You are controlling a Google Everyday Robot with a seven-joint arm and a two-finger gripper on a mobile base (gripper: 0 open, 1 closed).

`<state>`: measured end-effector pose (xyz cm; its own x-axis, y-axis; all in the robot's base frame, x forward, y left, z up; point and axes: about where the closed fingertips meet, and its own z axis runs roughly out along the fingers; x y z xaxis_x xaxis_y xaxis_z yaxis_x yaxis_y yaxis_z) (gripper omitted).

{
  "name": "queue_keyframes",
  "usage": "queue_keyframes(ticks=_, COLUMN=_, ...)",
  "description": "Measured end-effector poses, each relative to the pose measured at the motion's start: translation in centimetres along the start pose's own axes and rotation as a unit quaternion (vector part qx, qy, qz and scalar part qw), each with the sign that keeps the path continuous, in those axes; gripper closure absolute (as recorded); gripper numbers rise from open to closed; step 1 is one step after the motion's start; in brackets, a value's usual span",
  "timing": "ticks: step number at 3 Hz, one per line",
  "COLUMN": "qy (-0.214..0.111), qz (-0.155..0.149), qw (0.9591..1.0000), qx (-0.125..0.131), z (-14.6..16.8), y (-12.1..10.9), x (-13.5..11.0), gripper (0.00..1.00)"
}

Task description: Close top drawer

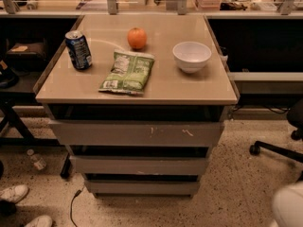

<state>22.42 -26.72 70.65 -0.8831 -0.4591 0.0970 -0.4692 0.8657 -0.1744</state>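
**Top drawer [137, 132] sits flush with the fronts below**

Nearest, at the bottom right corner of the view, is a white piece of the arm [289, 205]. The hand is out of view, so I cannot tell whether it is apart or together. At the bottom left, two white shoes [16, 193] rest on the speckled floor, with a small bottle [36, 160] lying just beyond them.

The top drawer spans the cabinet just under the near edge of the surface [189, 86]. A dark gap shows above its flat grey front, which has small white scratches right of centre. The two lower fronts [139, 165] sit below it and flush with it.

On the surface, a green bag [128, 71] lies flat nearest the near edge, left of centre. A blue can [79, 50] stands upright by the left edge. A white bowl [191, 56] sits toward the right edge. An orange [137, 38] rests farthest back, apart from the bag. A chair base [277, 148] shows on the floor at right.
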Motion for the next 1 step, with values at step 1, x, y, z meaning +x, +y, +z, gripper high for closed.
queue_keyframes(ticks=1, qy=0.038, qz=0.087, qw=0.9953, qx=0.019, z=-1.65, y=0.46, x=5.93, gripper=0.0)
